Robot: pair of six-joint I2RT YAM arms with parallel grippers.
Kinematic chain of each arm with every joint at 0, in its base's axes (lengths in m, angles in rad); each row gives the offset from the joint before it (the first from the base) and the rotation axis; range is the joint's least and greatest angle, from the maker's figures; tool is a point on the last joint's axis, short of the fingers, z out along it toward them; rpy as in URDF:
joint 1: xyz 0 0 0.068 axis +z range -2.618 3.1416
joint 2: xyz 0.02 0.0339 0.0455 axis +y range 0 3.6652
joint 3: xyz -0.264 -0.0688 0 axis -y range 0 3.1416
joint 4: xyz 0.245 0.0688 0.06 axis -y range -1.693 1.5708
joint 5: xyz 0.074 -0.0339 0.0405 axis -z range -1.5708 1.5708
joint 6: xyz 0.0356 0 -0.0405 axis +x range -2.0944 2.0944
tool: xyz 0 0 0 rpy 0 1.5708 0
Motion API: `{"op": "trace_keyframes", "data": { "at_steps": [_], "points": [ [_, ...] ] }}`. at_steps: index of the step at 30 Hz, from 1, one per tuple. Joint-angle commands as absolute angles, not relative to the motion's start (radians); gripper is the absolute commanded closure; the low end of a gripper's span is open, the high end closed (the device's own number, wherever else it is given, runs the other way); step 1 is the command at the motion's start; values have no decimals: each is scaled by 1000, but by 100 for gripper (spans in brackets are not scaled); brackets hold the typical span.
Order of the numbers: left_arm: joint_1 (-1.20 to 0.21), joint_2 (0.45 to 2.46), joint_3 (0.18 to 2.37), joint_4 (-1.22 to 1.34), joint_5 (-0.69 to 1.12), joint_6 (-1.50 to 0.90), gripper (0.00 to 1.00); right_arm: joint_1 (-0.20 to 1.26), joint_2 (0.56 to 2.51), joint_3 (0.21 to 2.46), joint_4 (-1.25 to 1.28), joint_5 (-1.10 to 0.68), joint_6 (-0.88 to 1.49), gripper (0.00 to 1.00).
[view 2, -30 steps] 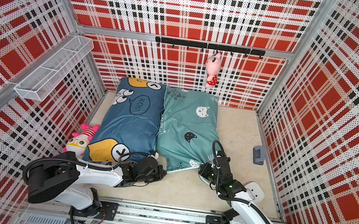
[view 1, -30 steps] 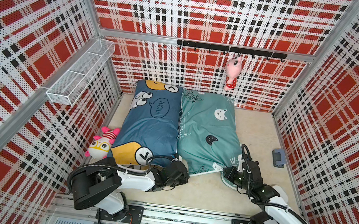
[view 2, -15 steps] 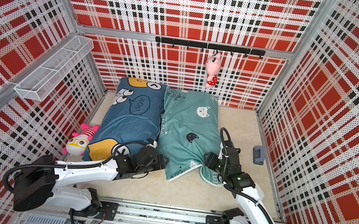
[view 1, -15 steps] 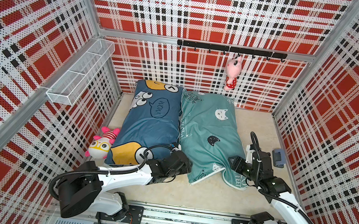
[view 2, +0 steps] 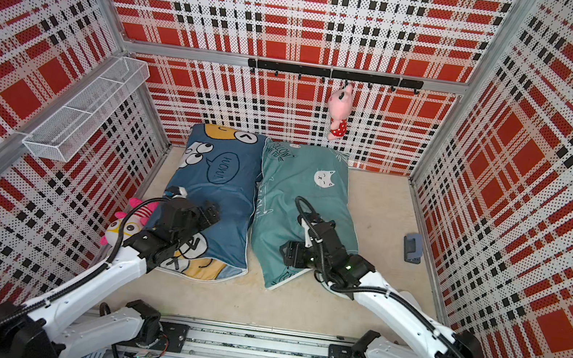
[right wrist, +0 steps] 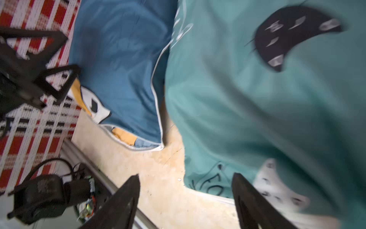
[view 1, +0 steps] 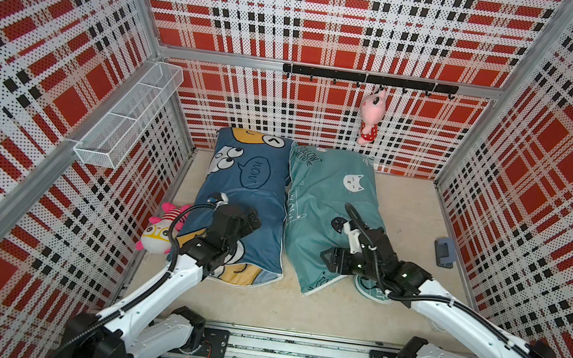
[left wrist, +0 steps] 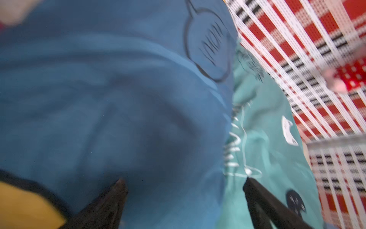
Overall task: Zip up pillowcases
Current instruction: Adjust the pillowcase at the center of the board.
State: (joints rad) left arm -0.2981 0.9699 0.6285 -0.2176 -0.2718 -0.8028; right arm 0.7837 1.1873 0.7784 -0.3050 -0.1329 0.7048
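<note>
1. Left wrist view: the left fingers [left wrist: 116,198] are spread wide and grasp nothing. The blue pillowcase [left wrist: 118,99] fills the gap beneath them, and the teal pillowcase [left wrist: 267,138] touches it along one long side.
2. Right wrist view: the right fingers [right wrist: 251,202] are also apart and empty. Between them show the teal cover's near edge and bare table [right wrist: 158,178].
3. In both top views the covers lie lengthwise, with far ends at the back wall and near ends toward the arm bases. That probably puts the short near edges within reach of both arms.
4. One arm hangs over each cover, likely so that each can work its own.
5. No zip slider shows in any view, so I cannot tell whether either is closed.
6. The plush toy [view 1: 159,234] sits between the blue cover and the side wall, clear of the near edges.
</note>
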Motion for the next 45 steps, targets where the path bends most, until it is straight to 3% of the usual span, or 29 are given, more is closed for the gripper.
{"op": "trace_keyframes", "data": {
  "at_steps": [1,4,9,16,26,30,34,37,45],
  "points": [
    [-175,922,595,-220,-261,-708,5,834,1263,738,-77,-222,803,33],
    [-80,913,569,-246,-226,-670,6,859,1340,732,32,-273,829,39],
    [37,907,454,-159,-124,-665,6,874,1459,735,197,-351,854,36],
    [4,924,379,-109,-86,-706,8,882,1631,770,330,-359,860,21],
    [-90,911,320,-95,-88,-777,11,894,1864,865,523,-345,885,21],
    [-141,933,321,-75,-84,-810,13,893,1892,900,518,-346,883,39],
    [-220,965,308,-35,-66,-856,14,883,1825,890,393,-281,811,78],
    [-295,981,287,23,-49,-913,16,851,1775,866,315,-245,779,97],
    [-501,1098,281,234,-37,-1045,18,685,1627,798,92,-120,678,100]
  ]
}}
